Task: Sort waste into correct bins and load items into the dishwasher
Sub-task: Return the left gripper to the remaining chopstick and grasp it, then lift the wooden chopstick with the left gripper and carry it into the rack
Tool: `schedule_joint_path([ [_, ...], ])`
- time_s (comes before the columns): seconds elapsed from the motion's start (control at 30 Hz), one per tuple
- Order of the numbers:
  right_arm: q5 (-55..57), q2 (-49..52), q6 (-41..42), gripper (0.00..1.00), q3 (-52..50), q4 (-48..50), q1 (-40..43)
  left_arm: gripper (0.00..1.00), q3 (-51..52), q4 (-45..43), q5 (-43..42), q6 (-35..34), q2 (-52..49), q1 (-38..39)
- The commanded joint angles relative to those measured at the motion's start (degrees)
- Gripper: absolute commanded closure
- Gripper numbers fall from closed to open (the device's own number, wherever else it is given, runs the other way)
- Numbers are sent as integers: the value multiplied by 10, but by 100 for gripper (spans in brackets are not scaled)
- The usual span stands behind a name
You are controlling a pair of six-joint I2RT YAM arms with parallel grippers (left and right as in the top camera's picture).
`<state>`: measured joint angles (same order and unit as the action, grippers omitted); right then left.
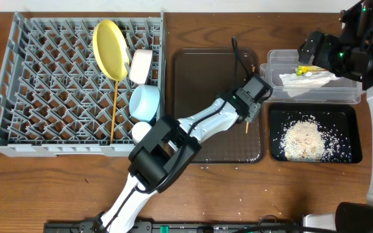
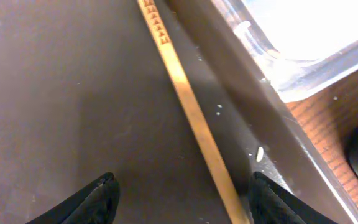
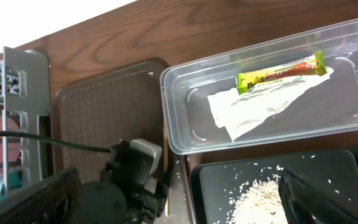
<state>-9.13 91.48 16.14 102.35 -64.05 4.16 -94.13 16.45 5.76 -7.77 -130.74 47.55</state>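
Observation:
A wooden chopstick [image 2: 191,118] lies along the right edge of the brown serving tray [image 1: 199,84]. My left gripper [image 2: 182,179] is open and low over it, with the stick between the fingers, nearer the right one. In the overhead view the left gripper [image 1: 251,115] covers most of the stick. My right gripper [image 1: 309,48] is open and empty above the clear tub [image 1: 277,58], which holds the green-yellow wrapper [image 3: 278,73] and the white napkin [image 3: 253,109]. The black tray [image 1: 348,113] holds rice [image 1: 303,139]. The grey rack [image 1: 44,84] holds the yellow plate [image 1: 110,40], white bowl [image 1: 141,66], blue bowl [image 1: 144,101], white cup [image 1: 141,131] and another chopstick [image 1: 114,110].
The clear tub's corner [image 2: 303,74] sits just beyond the brown tray's raised rim in the left wrist view. Stray rice grains lie on the wooden table [image 1: 238,188] around the trays. My left arm stretches diagonally across the brown tray.

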Motion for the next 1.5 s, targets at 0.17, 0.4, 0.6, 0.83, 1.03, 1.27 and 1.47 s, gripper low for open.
schedule_joint_path([
  [0.17, 3, 0, 5, 1, 6, 0, 3, 33, -4, 51, 119, -63, -20, -4],
  [0.4, 3, 0, 6, 1, 6, 0, 3, 33, -4, 97, 82, -166, -20, -53],
  [0.6, 3, 0, 6, 1, 6, 0, 3, 46, -4, 96, -19, -168, -20, -81],
  [0.83, 3, 0, 5, 1, 6, 0, 3, 81, -5, 92, -22, -168, -19, -75],
  [1.03, 3, 0, 5, 1, 6, -1, 3, 92, -5, 92, -23, -168, -16, -75],
  [1.27, 3, 0, 5, 1, 6, 0, 3, 92, -5, 117, -38, -165, 29, -76],
  [1.47, 3, 0, 5, 1, 6, 0, 3, 92, -5, 176, -38, -122, 122, -87],
])
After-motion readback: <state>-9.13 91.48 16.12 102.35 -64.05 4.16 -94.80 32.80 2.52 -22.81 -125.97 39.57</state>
